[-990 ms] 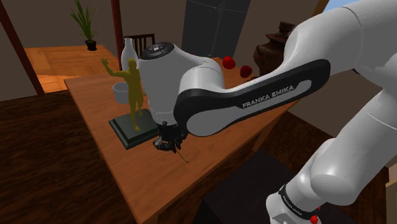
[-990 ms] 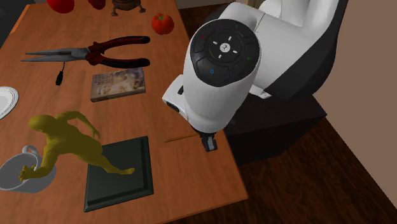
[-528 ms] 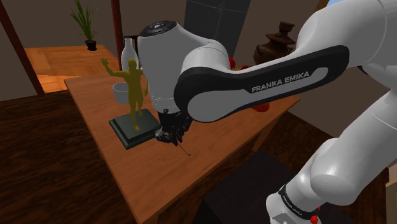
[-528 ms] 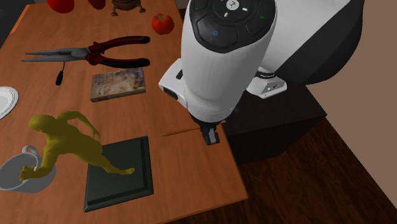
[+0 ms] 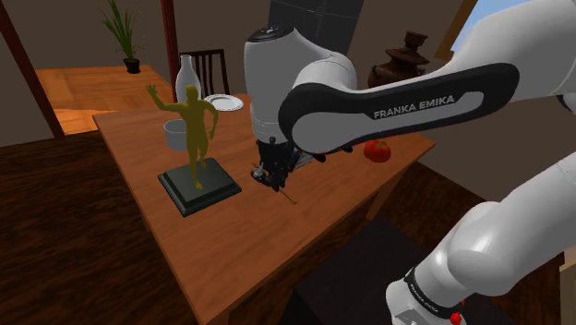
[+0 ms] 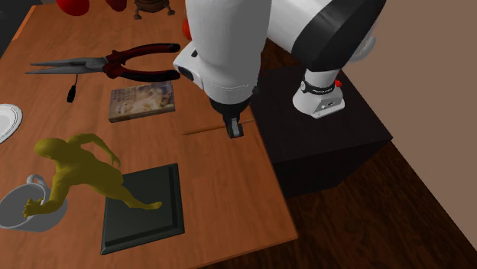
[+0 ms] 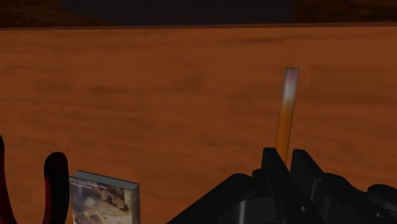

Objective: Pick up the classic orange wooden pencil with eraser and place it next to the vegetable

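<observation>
Fingers (image 7: pixel 273 168): pressing in from both sides on the pencil (image 7: pixel 286 108), pinching it near one end.
Gripper (image 6: pixel 235 128): pointing down at the surface (image 6: pixel 222 206), hanging just past the corner of the figurine's dark base, toward the second exterior view's upper right.
Pencil: sticking out thin and orange from between the fingertips, reaching back toward the figurine's side in the second exterior view; being too slim to tell whether touching the wood.
Figurine (image 6: pixel 80 172): standing yellow-green on a dark square base, stretching its arms out.
Tomato (image 5: pixel 376 150): sitting red near the surface's edge, well apart from the figurine, on the gripper's far side from it.
Book (image 6: pixel 141 102): lying flat near the figurine, between it and the pliers.
Pliers (image 6: pixel 115 65): lying with red-and-black handles farther from the figurine than the book.
Cup (image 6: pixel 23 210): sitting white just beside the figurine, partly hiding behind its arm.
Plate (image 5: pixel 223 102): resting white behind the figurine in the shoulder view.
</observation>
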Robot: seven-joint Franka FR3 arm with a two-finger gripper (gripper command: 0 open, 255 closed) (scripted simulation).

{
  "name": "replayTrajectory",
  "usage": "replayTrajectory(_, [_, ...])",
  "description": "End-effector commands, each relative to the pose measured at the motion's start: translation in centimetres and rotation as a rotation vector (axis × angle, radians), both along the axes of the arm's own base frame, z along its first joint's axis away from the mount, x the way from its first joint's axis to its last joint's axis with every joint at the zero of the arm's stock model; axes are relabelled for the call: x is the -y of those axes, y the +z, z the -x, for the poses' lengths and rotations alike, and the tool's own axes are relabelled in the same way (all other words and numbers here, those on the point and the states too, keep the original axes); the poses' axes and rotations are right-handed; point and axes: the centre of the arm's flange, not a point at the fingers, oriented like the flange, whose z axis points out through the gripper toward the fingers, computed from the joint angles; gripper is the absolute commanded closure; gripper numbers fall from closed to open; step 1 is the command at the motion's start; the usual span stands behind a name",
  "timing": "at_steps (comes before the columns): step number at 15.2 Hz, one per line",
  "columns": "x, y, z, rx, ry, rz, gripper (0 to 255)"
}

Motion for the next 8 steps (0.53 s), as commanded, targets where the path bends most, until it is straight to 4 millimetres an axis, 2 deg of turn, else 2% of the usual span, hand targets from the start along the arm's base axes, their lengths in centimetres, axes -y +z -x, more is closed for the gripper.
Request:
replayTrajectory(1, [2.6, 0.0, -0.6, 0.0, 0.003, -0.001, 255])
replayTrajectory(8, [11.6, 0.0, -2.8, 0.0, 0.003, -0.001, 255])
